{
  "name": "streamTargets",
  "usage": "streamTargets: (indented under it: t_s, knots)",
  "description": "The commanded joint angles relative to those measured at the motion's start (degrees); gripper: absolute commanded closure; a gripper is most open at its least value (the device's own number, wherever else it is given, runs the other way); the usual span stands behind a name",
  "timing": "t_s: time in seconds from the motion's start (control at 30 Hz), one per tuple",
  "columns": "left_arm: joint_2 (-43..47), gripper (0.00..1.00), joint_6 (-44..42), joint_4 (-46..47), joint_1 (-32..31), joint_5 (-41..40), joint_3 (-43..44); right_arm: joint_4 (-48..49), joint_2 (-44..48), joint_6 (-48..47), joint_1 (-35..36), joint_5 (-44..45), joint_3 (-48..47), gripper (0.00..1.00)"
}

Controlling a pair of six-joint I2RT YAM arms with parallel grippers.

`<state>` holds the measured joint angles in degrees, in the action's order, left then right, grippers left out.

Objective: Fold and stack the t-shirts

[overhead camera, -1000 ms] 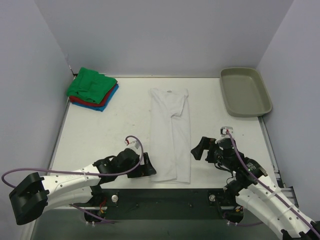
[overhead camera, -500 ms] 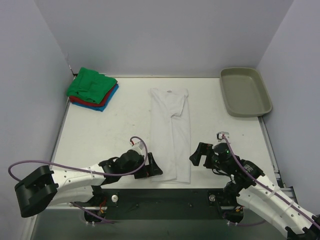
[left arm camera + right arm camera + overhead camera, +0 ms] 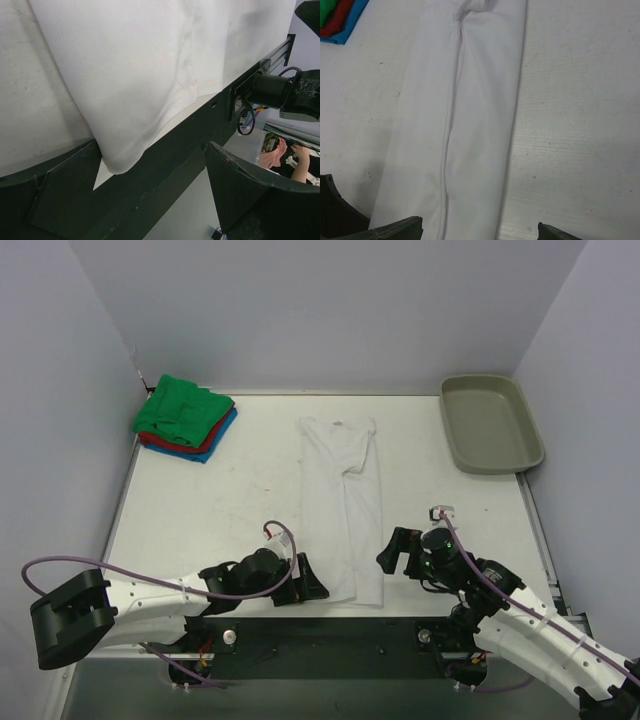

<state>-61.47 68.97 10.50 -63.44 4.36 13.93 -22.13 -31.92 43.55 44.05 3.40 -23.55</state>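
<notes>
A white t-shirt (image 3: 343,510), folded lengthwise into a long narrow strip, lies in the middle of the table with its hem at the near edge. Green, red and blue folded t-shirts (image 3: 186,418) are stacked at the far left corner. My left gripper (image 3: 308,581) is open beside the hem's left corner. In the left wrist view that corner (image 3: 120,162) droops over the table edge between the spread fingers (image 3: 55,192). My right gripper (image 3: 396,552) is open just right of the strip's near end. In the right wrist view the strip (image 3: 470,125) runs away from the open gripper (image 3: 480,235).
A grey-beige tray (image 3: 523,430) stands at the far right corner. The black mounting rail (image 3: 320,632) runs along the near table edge under the hem. Walls close in the table at the left, back and right.
Both grippers have moved toward the near end of the white t-shirt: the left one rightward and nearer the table edge, the right one nearer. Both stayed open.
</notes>
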Motion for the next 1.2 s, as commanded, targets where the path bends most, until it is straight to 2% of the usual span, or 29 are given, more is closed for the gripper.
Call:
streamTargets:
  t_s: [0.0,0.13,0.33,0.47,0.63,0.73,0.83,0.9,1.17]
  knots:
    - [0.21,0.07,0.46,-8.13,-0.55,-0.93,-3.91,0.07,-0.51,1.10,1.21,2.31,0.52,0.02]
    - [-0.49,0.12,0.64,-7.69,-0.63,-1.72,-4.00,-0.11,-0.16,1.62,2.00,2.84,0.52,0.03]
    - [-5.93,0.22,0.11,-4.53,-0.54,-1.55,-2.33,-0.28,-0.16,3.38,4.11,3.72,0.70,0.04]
    - [-9.71,0.25,0.03,-1.81,-0.54,-0.85,-1.89,-0.89,0.45,4.70,6.48,5.39,1.05,0.04]
    - [-11.12,0.29,-0.15,-1.10,-0.46,-0.58,-1.28,-1.95,1.51,5.84,7.71,6.88,1.58,0.05]
    - [-11.13,0.34,-0.15,-1.10,-0.46,-0.76,-1.28,-2.30,1.95,6.02,8.15,7.32,1.58,0.05]
    - [-10.86,0.45,0.20,-1.62,-0.37,-1.02,-1.36,-2.13,1.60,6.90,8.85,7.24,1.75,0.06]
    - [-10.42,0.57,0.29,-2.24,-0.37,-1.28,-1.45,-1.43,1.08,7.77,9.21,7.24,2.45,0.07]
    - [-10.33,0.74,0.55,-2.77,-0.28,-1.55,-1.37,2.09,-1.04,11.73,11.75,6.80,5.09,0.10]
